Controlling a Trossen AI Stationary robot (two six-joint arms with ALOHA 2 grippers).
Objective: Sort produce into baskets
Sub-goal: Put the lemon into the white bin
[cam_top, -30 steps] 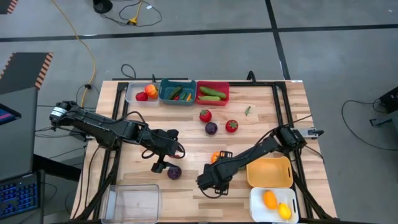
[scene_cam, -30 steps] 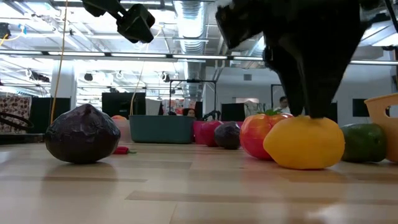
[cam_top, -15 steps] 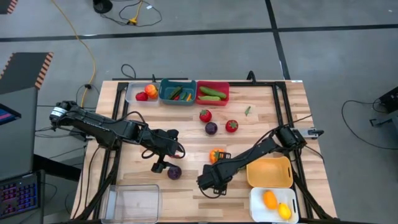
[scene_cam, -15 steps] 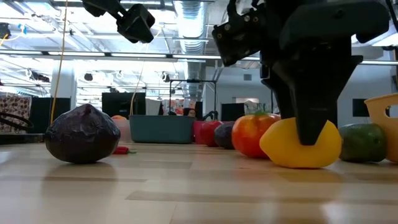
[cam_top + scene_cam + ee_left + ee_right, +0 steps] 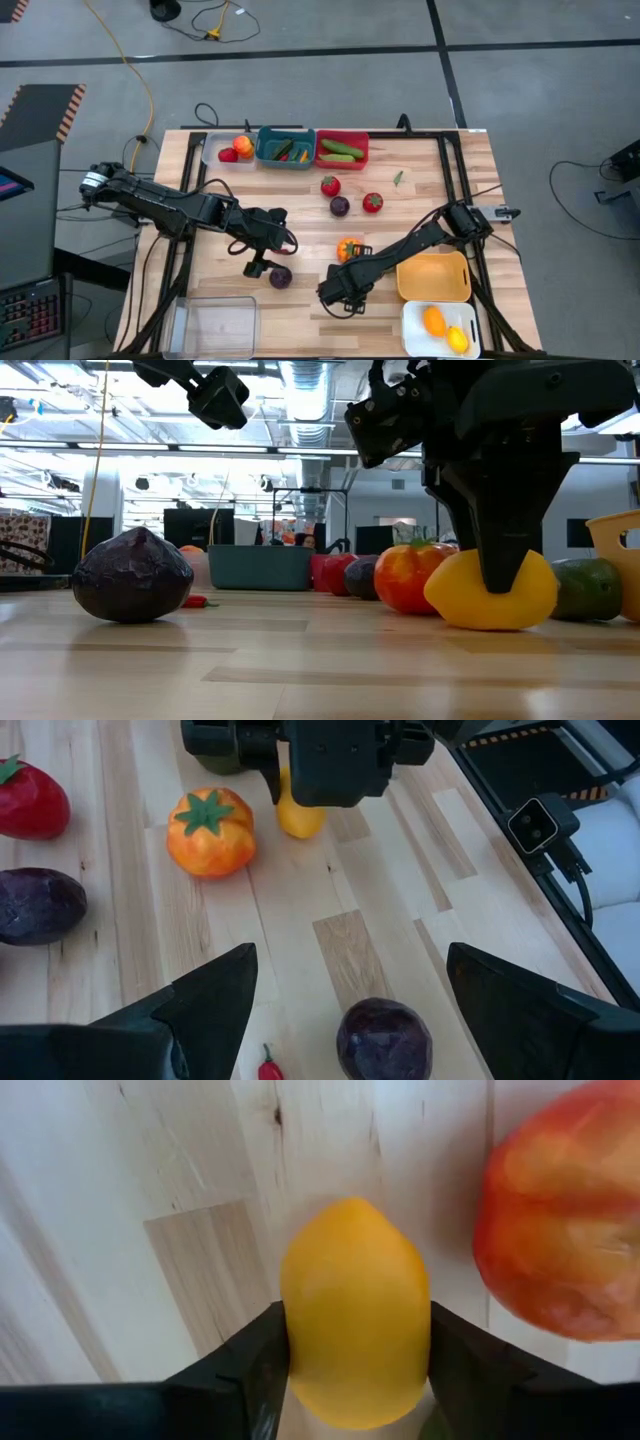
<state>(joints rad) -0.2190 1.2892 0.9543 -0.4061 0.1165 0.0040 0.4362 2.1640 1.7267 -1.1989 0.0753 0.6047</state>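
Pinching the yellow fruit (image 5: 355, 1338), the right gripper's (image 5: 355, 1380) fingers (image 5: 250, 1370) touch both sides.

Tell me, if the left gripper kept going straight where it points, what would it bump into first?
Most likely the bare table top past the dark purple vegetable, which lies short of where the left gripper points. Beyond it are bare boards, then the yellow fruit.
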